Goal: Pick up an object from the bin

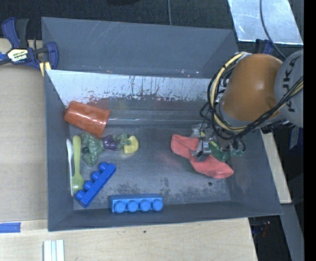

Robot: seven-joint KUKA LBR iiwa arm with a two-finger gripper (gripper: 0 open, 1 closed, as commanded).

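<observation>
Diagonally, upper left to lower right, lies the red crumpled thing under the pincer, whose spread I cannot tell.

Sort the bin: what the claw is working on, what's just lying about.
In hand:
claw; red floppy thing beneath it.

Lying about:
orange cylinder; small green-purple-yellow toy heap; green stick; slanted blue brick; front blue brick.
</observation>
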